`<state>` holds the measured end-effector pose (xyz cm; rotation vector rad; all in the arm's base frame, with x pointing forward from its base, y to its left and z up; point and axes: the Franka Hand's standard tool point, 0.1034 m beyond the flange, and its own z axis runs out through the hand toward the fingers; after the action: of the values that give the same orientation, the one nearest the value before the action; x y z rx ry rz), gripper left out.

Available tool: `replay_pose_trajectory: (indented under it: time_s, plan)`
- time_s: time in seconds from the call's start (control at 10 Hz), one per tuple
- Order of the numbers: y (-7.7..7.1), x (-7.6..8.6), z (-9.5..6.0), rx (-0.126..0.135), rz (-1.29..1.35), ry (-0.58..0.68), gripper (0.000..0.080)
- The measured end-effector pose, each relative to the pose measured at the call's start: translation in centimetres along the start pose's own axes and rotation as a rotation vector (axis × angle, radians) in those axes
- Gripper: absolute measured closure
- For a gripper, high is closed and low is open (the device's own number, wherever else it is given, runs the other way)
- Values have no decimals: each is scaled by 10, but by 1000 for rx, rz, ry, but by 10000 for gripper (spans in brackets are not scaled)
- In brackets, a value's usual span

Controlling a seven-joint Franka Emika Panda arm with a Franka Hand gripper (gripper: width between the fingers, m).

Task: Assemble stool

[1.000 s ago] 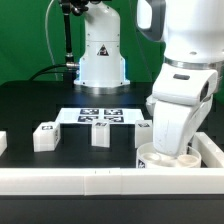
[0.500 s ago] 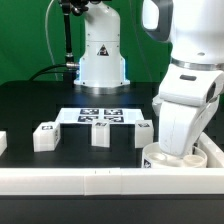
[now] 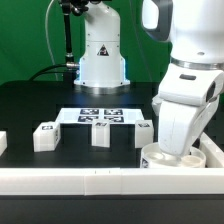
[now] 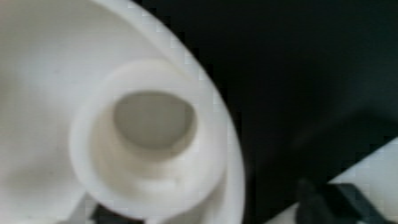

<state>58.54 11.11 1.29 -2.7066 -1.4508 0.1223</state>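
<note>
The round white seat disc (image 3: pixel 168 158) lies at the exterior view's right, against the white border rail (image 3: pixel 100 182). The arm's white hand (image 3: pixel 180 120) stands right over it and hides the fingers there. In the wrist view the seat (image 4: pixel 71 110) fills the picture's left half, with a round socket (image 4: pixel 153 118) close up. My gripper (image 4: pixel 222 212) straddles the seat's rim, its dark fingers only blurred at the picture's edge, and is opening. Three tagged white legs (image 3: pixel 45 135), (image 3: pixel 100 133), (image 3: pixel 146 131) stand in a row on the black table.
The marker board (image 3: pixel 100 116) lies behind the legs. Another white part (image 3: pixel 2 143) shows at the exterior view's left edge. A second robot's white base (image 3: pixel 102 55) stands at the back. The rail bends round the right side (image 3: pixel 212 150).
Between one second and half a second ago the arm shifted a little toward the exterior view's right and the seat disc shifted with it. Since then the gripper has begun to open.
</note>
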Motion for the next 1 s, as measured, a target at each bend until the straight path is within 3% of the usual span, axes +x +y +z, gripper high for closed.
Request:
replay_pose_trajectory:
  time_s: [0.1,0.4,0.7,1.0]
  plan:
    - [1,-3,-1,1,4,-3,221]
    - [-5,-3,-22,-17,50,2,166]
    - [-6,-17,-44,-34,54,6,151]
    - [-8,-55,-43,-55,43,10,151]
